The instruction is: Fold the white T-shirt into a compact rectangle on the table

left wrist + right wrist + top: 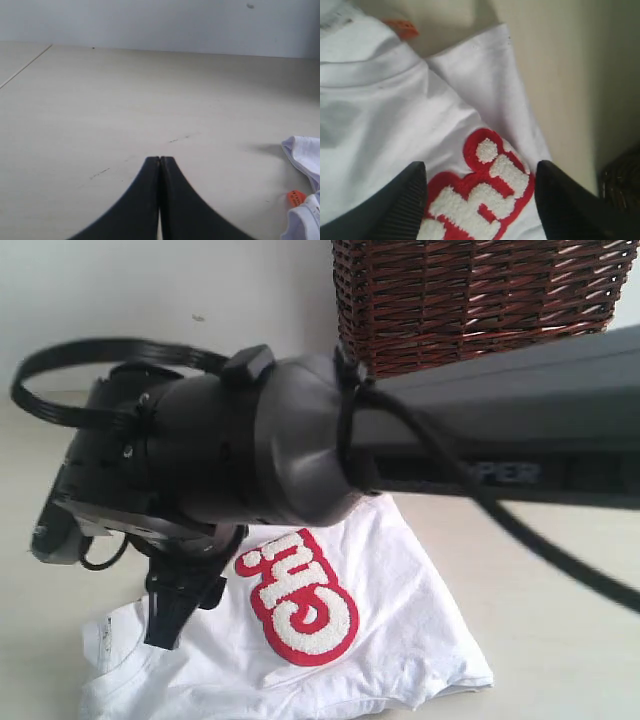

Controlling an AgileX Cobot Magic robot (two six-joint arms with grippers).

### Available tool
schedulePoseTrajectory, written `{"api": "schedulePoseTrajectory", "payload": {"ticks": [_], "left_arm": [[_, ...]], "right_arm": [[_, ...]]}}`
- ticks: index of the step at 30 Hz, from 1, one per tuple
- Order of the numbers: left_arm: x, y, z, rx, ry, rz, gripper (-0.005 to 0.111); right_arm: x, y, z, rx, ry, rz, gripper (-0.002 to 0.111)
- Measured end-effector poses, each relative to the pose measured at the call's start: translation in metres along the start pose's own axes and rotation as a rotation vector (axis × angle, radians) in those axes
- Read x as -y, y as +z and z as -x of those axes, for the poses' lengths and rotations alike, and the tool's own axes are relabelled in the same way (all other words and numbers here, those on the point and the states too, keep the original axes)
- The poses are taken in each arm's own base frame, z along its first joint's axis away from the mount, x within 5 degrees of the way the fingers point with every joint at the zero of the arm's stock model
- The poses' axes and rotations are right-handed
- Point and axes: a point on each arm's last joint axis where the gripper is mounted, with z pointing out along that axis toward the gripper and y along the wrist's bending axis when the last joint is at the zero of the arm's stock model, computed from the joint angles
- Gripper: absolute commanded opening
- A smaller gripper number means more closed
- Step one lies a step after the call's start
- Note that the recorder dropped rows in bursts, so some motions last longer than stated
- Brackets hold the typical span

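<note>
The soft white T-shirt lay at 6 o'clock on the smooth beige tabletop, with bare surface open past its edge toward 3 o'clock and a woven wicker basket at 1 o'clock. The right hand was moving, partly open, over the fuzzy, red-outlined lettering, holding nothing. The left hand was closed and empty.

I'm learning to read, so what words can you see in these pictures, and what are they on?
"Chi": fuzzy red-outlined lettering on the white T-shirt; the arm may hide more.
"PER": end of a word on the right arm; its start is blurred.
Orange tag by the shirt: too blurred to read.
</note>
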Motion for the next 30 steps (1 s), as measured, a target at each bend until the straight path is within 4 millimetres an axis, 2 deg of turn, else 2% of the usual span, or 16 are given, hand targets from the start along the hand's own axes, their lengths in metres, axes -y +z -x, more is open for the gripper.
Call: {"api": "schedulePoseTrajectory", "payload": {"ticks": [4,6,12,14,18,20,22,25,30], "left_arm": [[0.0,0.0,0.0,0.0,0.0,0.0,0.0],[0.0,0.0,0.0,0.0,0.0,0.0,0.0],[0.0,0.0,0.0,0.0,0.0,0.0,0.0],[0.0,0.0,0.0,0.0,0.0,0.0,0.0],[0.0,0.0,0.0,0.0,0.0,0.0,0.0],[0.0,0.0,0.0,0.0,0.0,0.0,0.0],[0.0,0.0,0.0,0.0,0.0,0.0,0.0],[0.0,0.0,0.0,0.0,0.0,0.0,0.0],[0.0,0.0,0.0,0.0,0.0,0.0,0.0]], "right_arm": [[0.0,0.045,-0.007,-0.072,-0.018,0.006,0.059],[0.002,0.062,-0.006,-0.081,-0.01,0.009,0.059],[0.02,0.09,0.007,-0.083,-0.006,0.011,0.059],[0.019,0.096,0.009,-0.103,-0.027,0.023,0.052],[0.012,0.111,0.005,-0.166,-0.08,0.044,0.018],[0.011,0.114,0.003,-0.181,-0.092,0.043,0.0],[0.013,0.111,0.003,-0.183,-0.095,0.034,0.0],[0.02,0.098,0.005,-0.172,-0.082,0.019,0.0],[0.039,0.062,0.004,-0.175,-0.046,-0.017,0.0]]}}
